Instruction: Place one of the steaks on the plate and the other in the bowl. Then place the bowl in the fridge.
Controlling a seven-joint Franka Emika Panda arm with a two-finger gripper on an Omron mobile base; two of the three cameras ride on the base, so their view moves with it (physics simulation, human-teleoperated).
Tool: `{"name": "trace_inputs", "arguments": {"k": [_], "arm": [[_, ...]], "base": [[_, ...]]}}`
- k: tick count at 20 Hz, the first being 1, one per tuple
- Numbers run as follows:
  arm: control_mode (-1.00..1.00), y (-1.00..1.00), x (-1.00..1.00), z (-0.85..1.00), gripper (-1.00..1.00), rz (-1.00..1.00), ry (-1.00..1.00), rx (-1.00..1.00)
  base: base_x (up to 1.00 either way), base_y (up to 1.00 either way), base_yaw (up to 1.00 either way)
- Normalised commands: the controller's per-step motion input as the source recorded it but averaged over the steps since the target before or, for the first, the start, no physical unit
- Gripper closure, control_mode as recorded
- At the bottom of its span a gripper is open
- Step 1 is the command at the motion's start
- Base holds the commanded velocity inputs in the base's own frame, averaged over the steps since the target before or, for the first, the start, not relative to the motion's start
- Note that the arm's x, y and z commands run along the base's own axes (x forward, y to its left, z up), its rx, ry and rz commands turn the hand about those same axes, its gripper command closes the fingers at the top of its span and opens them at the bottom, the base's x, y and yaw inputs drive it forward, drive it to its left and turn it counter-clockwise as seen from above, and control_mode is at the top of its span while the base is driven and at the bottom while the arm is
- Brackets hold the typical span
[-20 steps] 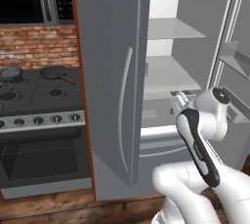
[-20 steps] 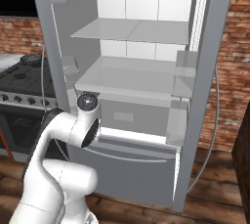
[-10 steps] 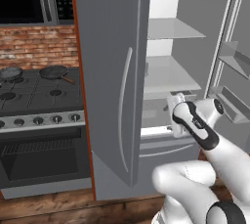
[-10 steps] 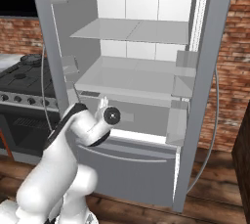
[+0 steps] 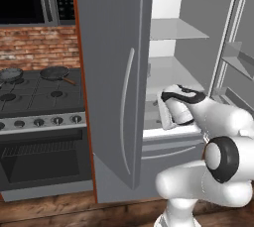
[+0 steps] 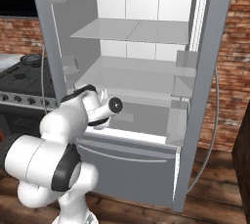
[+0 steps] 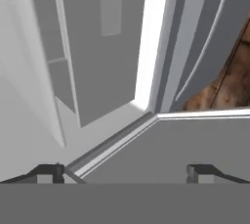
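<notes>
Now my gripper [image 7: 124,171] is wide open and holds nothing, low by the open fridge [image 6: 141,81], and I can't see the bowl or steaks, so I should move slowly past the doors.

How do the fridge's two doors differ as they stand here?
In the left base view, the left fridge door shows its grey outer face and long curved handle; the right fridge door shows its inner side with door bins. The left one hides the left part of the fridge's inside; the right one hides nothing. Both stand open.
</notes>
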Motion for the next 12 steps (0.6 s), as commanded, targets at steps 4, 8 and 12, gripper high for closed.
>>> {"name": "trace_inputs", "arguments": {"k": [4, 8, 12], "arm": [[-1.00, 0.02, 0.52, -0.04, -1.00, 0.20, 0.00, 0.03], [-1.00, 0.19, 0.33, -0.02, -1.00, 0.14, 0.00, 0.05], [-1.00, 0.34, 0.19, -0.04, -1.00, 0.11, 0.00, 0.01]], "base": [[0.00, 0.00, 0.00], [0.00, 0.00, 0.00], [0.00, 0.00, 0.00]]}}
